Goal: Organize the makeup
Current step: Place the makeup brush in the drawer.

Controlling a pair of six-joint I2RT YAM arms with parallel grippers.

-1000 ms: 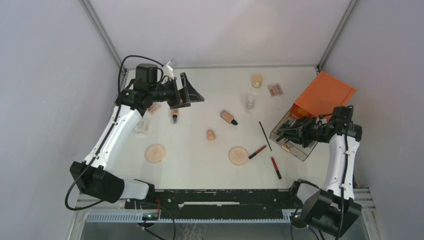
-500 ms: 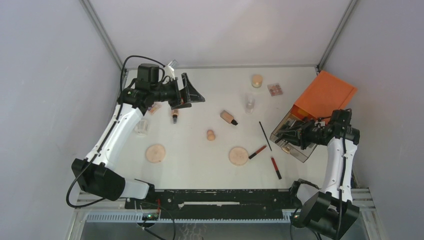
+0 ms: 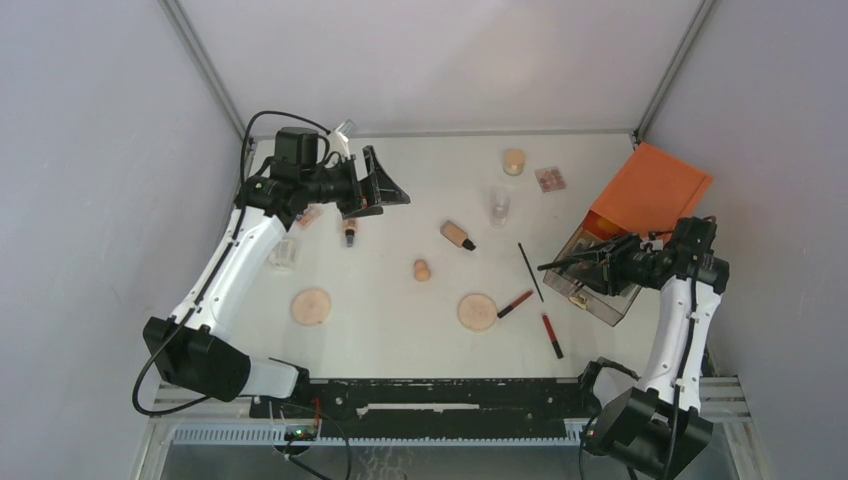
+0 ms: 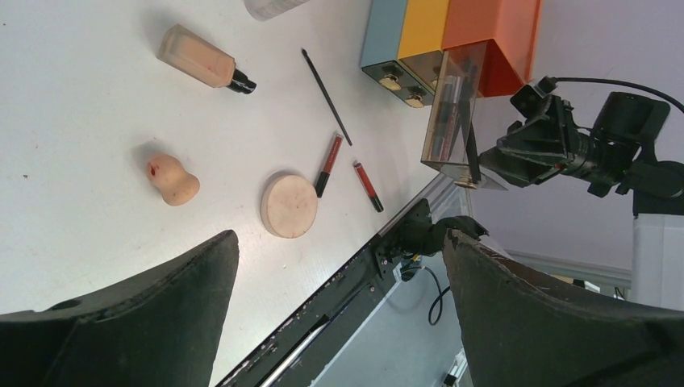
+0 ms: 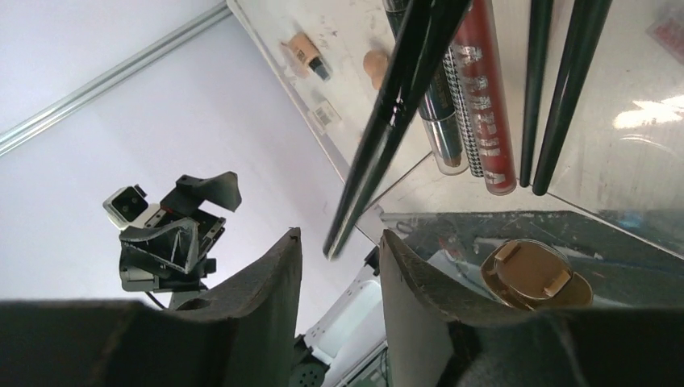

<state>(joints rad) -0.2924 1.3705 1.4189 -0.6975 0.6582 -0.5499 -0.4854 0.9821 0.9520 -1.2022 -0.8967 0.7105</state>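
Shows the left gripper [image 4: 339, 242] spread wide and empty at 10 o'clock. Puts the right gripper [image 5: 339, 234] at 3 o'clock by the clear drawer [image 3: 605, 305], opening to a slim gap around one end of a thin black brush [image 5: 379, 137]; not gripped. Silver lettering on a red tube [image 5: 488, 105] in it, unreadable. Toward 6 o'clock: tan disc [image 3: 477, 311], beige sponge [image 3: 422, 269], red pencil [image 3: 552, 336].

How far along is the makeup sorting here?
Partly done. A red pencil and thin black brushes already lie in the clear plastic drawer. The right hand is opening around another black brush over it; the left hand hangs open, empty. On the white table remain a black-capped peach bottle, two round tan discs, a beige sponge and two red-and-black pencils, among others.
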